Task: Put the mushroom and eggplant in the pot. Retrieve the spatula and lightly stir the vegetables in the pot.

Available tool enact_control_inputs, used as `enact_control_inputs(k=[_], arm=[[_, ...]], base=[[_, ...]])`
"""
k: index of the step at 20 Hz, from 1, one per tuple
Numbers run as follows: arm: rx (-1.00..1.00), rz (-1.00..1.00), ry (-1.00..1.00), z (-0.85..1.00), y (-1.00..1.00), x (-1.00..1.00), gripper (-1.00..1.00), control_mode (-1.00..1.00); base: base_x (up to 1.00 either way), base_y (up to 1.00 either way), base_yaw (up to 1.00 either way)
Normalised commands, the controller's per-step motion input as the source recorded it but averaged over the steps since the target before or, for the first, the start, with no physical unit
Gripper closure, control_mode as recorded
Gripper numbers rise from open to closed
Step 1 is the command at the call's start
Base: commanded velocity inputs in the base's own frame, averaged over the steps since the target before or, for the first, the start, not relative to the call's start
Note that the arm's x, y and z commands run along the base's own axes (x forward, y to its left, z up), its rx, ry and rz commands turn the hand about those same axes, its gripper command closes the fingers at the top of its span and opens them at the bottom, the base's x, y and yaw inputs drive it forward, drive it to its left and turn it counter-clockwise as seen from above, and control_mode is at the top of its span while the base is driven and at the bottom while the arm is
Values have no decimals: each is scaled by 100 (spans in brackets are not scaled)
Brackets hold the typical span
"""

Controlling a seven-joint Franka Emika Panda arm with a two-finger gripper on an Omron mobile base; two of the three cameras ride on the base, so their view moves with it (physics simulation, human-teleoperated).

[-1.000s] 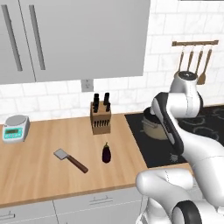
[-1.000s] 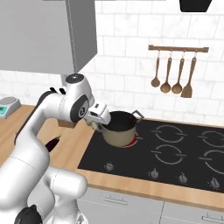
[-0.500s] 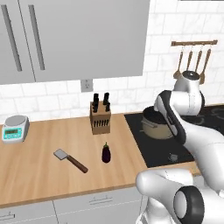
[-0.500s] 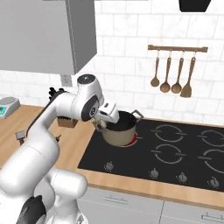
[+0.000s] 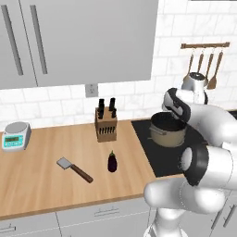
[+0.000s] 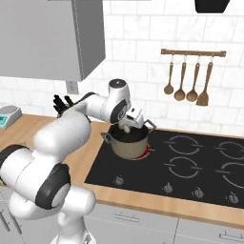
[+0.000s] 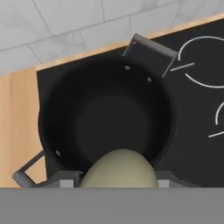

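My gripper (image 6: 127,125) hangs just over the beige pot (image 6: 128,143), shut on a pale olive mushroom (image 6: 126,127). In the hand view the mushroom (image 7: 120,170) bulges between my gripper's (image 7: 119,178) tips, above the near side of the pot's dark, empty interior (image 7: 109,118). The pot (image 5: 167,131) stands on a left burner of the black cooktop. The dark purple eggplant (image 5: 112,161) lies on the wooden counter left of the cooktop. Further left lies the spatula (image 5: 74,169), its grey blade pointing away to the left.
A knife block (image 5: 105,126) stands at the back of the counter and a small scale (image 5: 16,135) at the far left. Wooden utensils hang on a wall rack (image 6: 190,81) behind the cooktop (image 6: 190,162). Grey cabinets hang overhead.
The arm has swung right, carrying the mushroom from beside the pot's left rim to above its opening. Eggplant, spatula and pot have stayed put.
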Motion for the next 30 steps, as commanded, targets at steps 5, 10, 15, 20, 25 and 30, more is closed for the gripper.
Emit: enact_control_inputs(k=[5,10,15,20,25,30], arm=[[0,1,9,-50,0,73,100,-100],[0,2,5,-61,0,36,100,-100],[0,2,0,-55,0,10,100,-100],[0,2,0,-42,0,0,100,-100],[0,1,0,-26,0,5,-100,-100],[0,1,0,-6,0,2,-100,-100]], base=[[0,0,0],[0,0,0],[0,0,0],[0,0,0],[0,0,0],[0,0,0]])
